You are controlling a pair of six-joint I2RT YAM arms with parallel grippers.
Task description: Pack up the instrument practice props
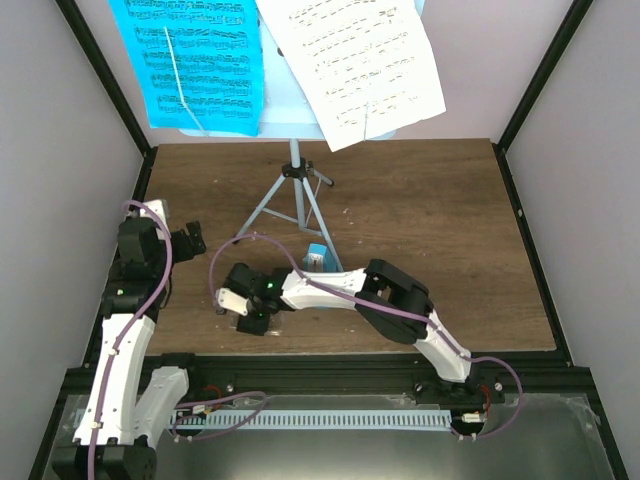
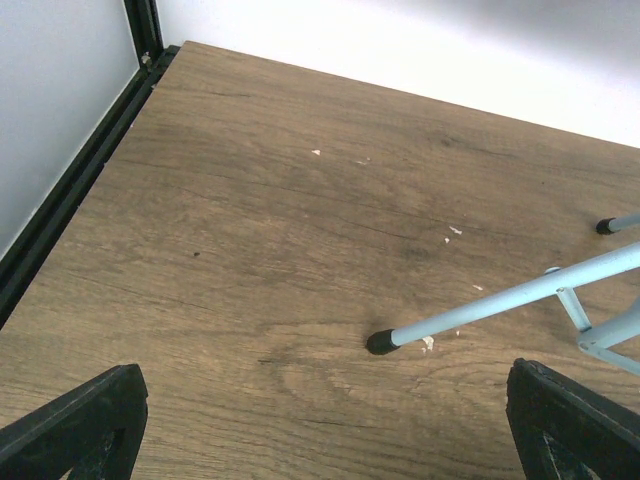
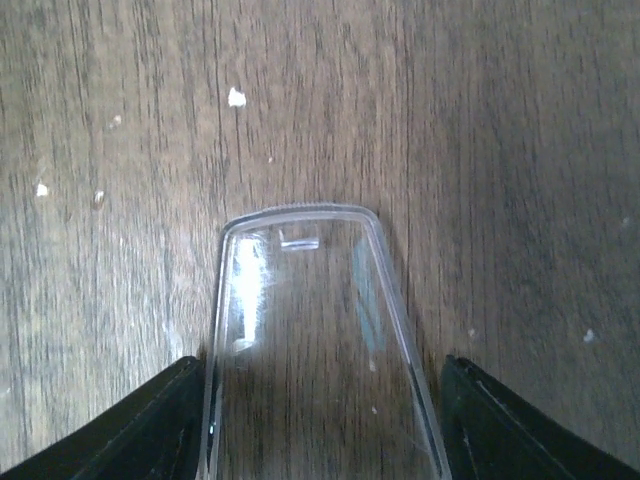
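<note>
right claw (image 3: 320,372) closes on the clear cover (image 3: 300,300) by its slick edges, in front of the stand (image 1: 296,190); i fear it slips. metronome (image 1: 316,257) sits at the stand's foot. left claw (image 2: 320,378), wide open and empty, could clip a leg.

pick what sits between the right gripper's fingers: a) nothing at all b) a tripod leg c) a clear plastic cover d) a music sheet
c, the right wrist view shows a clear cover with a rounded rim between the fingers of the right gripper
</note>
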